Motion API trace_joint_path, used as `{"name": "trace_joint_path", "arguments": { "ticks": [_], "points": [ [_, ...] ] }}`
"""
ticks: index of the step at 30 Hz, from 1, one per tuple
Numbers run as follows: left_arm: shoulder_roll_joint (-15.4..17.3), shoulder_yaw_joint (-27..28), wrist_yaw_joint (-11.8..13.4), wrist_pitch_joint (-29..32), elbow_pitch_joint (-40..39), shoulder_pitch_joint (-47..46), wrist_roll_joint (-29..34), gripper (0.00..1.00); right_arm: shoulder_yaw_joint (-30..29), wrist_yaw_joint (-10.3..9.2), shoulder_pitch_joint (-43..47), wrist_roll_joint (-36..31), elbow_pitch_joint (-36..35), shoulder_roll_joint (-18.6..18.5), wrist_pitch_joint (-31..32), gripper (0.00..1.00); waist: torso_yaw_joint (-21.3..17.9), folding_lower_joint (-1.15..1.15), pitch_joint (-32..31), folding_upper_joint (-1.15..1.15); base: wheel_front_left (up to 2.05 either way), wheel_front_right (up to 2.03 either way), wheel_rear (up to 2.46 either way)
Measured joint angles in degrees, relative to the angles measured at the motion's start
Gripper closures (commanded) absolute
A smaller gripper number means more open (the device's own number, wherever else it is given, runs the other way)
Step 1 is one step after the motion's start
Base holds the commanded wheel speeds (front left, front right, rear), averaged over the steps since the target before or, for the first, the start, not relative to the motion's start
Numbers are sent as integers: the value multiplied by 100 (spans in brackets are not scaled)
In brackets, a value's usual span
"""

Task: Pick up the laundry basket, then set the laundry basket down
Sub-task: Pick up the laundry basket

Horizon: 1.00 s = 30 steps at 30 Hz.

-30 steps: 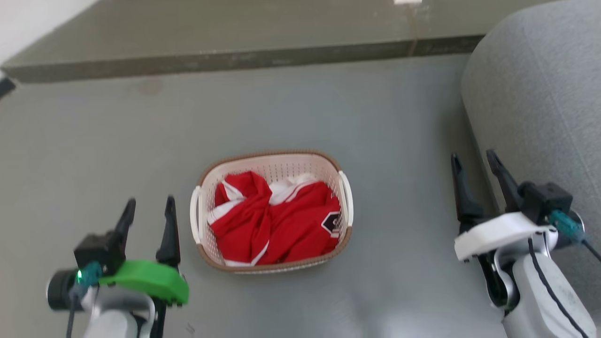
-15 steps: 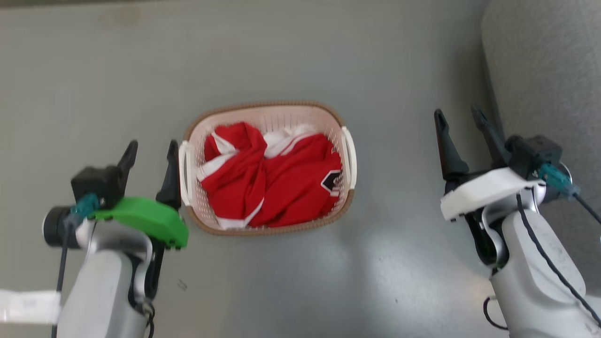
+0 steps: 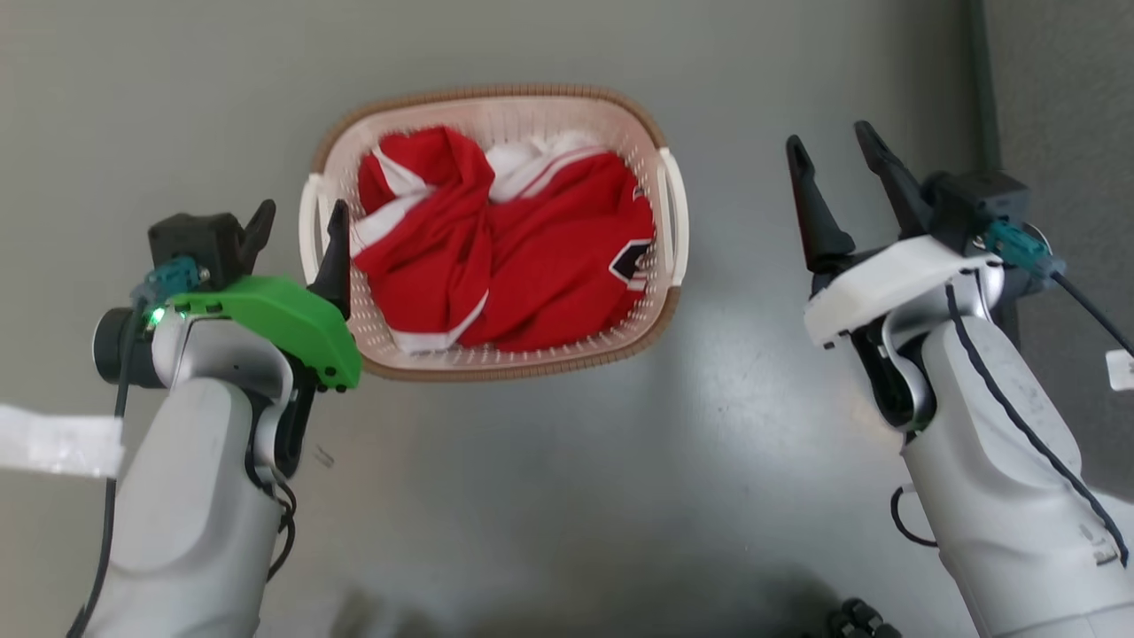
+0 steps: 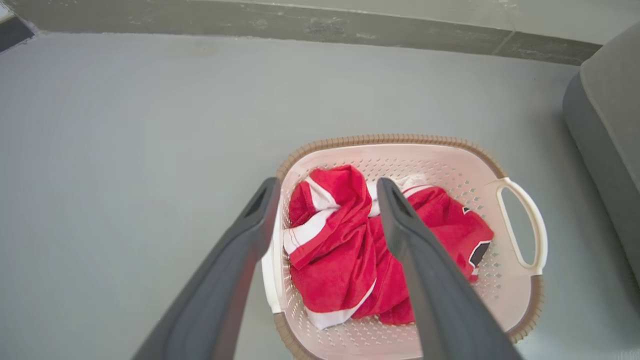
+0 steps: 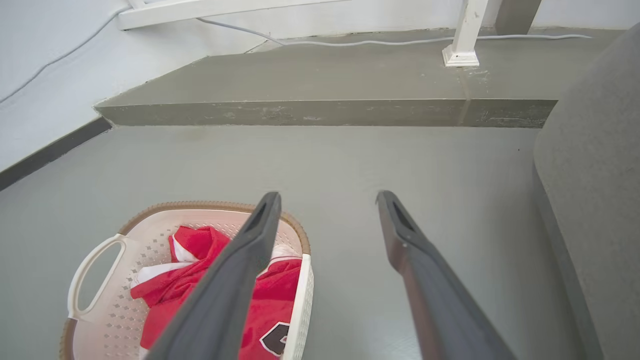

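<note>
The laundry basket (image 3: 496, 91) stands on the grey floor, cream perforated plastic with a brown rim, holding a crumpled red-and-white garment (image 3: 505, 248). My left gripper (image 3: 302, 213) is open and straddles the basket's left handle (image 3: 307, 221): one finger is outside the wall, the other over the garment. In the left wrist view the gripper (image 4: 326, 182) spans that handle (image 4: 267, 270), with the far handle (image 4: 537, 235) beyond. My right gripper (image 3: 826, 137) is open, apart from the right handle (image 3: 678, 213). In the right wrist view the gripper (image 5: 327, 195) has the basket (image 5: 200, 206) at lower left.
A grey upholstered seat (image 3: 1063, 89) stands close on the right, by the right arm. A raised concrete step (image 5: 325, 112) with a white post (image 5: 465, 30) runs across behind the basket. Open floor lies left of the basket.
The head camera has tilted down, so the basket sits higher in view. My left gripper has come from beside the basket to astride its left handle. My right gripper has neared the right handle. Both stay open.
</note>
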Motion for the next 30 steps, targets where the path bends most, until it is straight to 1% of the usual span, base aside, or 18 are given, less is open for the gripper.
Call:
{"name": "trace_joint_path", "arguments": {
  "ticks": [3, 12, 16, 26, 30],
  "points": [
    [-19, -9, -53, 90, 339, -193, -12, 0, 51, 10, -150, 4, 196, 12, 0, 0, 1, 0, 220, 0, 0, 0, 0],
    [-54, 80, -57, 245, 1210, -709, -103, 0, 341, 114, -577, 46, 684, 29, -2, 0, -14, 0, 750, 0, 0, 0, 0],
    [-51, 147, -58, 261, 1510, -959, -103, 0, 434, 119, -710, 102, 912, 31, -21, 0, -33, 0, 933, 0, 0, 0, 0],
    [5, 194, -164, 287, 2169, -1495, -121, 0, 713, 187, -1072, 293, 1382, 30, -53, 0, -63, 0, 1287, 0, 0, 0, 0],
    [10, 194, -261, 289, 2392, -1728, -126, 0, 916, 194, -1184, 415, 1535, 30, -48, 0, -60, 0, 1403, 0, 0, 0, 0]
  ]
}}
